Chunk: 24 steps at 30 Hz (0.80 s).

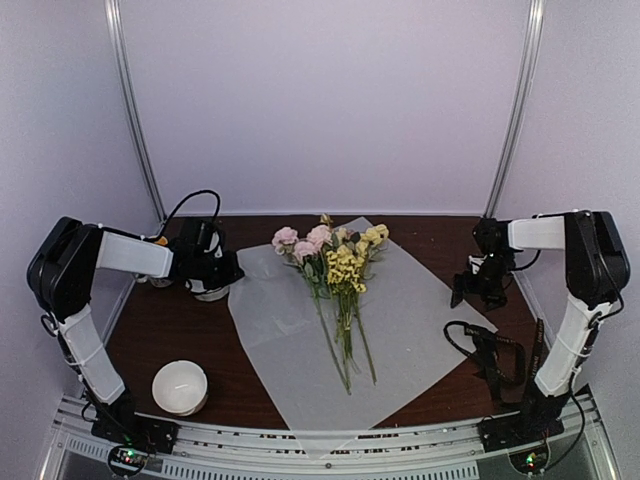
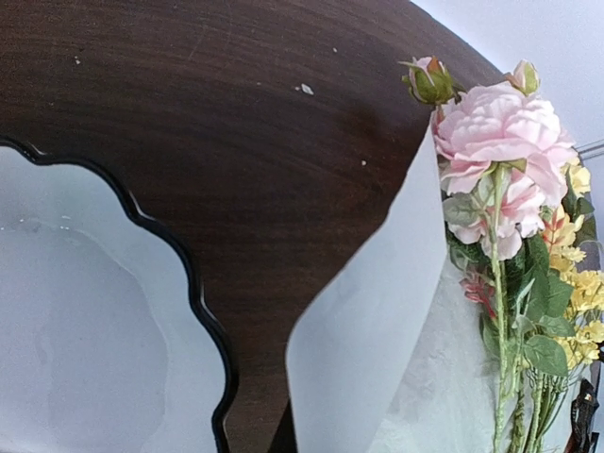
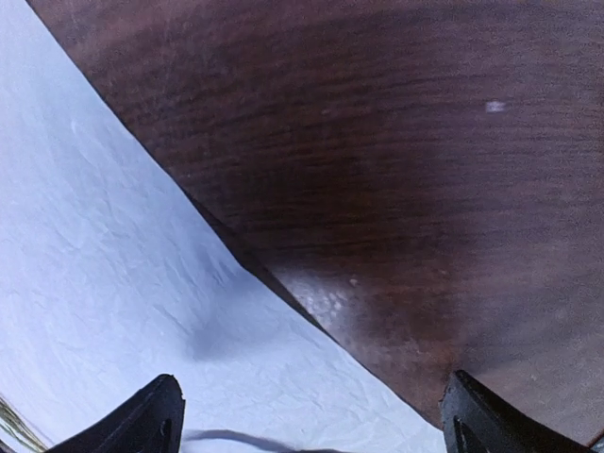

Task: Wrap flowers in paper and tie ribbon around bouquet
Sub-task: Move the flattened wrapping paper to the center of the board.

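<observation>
The paper (image 1: 400, 320) lies spread on the dark table, and the flowers (image 1: 335, 265) rest on it with blooms at the far end and stems pointing toward me. My left gripper (image 1: 222, 272) is at the paper's left corner. In the left wrist view that corner (image 2: 373, 330) stands lifted off the table beside the pink blooms (image 2: 500, 142); the fingers themselves are hidden. My right gripper (image 3: 316, 429) is open just above the paper's right edge (image 3: 142, 302), with nothing between its fingers. The black ribbon (image 1: 487, 350) lies in a loose heap by the right arm.
A white bowl with a wavy black rim (image 2: 193, 283) sits under the left wrist, left of the paper. A second white bowl (image 1: 180, 387) stands near the front left. A thin dark strand (image 3: 236, 439) crosses the paper between the right fingers.
</observation>
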Motion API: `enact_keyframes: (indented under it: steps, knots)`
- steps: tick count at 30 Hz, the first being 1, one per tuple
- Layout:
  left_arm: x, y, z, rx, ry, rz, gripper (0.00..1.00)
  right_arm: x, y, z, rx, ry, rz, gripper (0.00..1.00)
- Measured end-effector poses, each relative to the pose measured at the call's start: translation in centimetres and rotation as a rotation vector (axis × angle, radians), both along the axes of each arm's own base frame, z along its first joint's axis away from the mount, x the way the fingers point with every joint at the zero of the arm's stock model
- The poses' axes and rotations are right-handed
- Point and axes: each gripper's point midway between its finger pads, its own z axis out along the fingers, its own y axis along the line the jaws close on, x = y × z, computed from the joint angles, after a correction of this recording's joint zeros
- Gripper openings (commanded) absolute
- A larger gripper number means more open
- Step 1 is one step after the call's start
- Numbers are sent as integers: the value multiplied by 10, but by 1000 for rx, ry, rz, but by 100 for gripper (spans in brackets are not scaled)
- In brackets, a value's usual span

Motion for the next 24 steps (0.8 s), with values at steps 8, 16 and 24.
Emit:
enact_keyframes:
  steps: [8, 16, 24]
  knots:
    - [-1, -6, 1, -6, -5, -12, 0, 12, 41, -5, 41, 50, 121, 94]
    - [-5, -13, 1, -12, -2, -34, 0, 13, 113, 5, 250, 65, 244, 90]
    - [-10, -26, -3, -15, 7, -65, 0, 21, 151, 13, 352, 44, 264, 86]
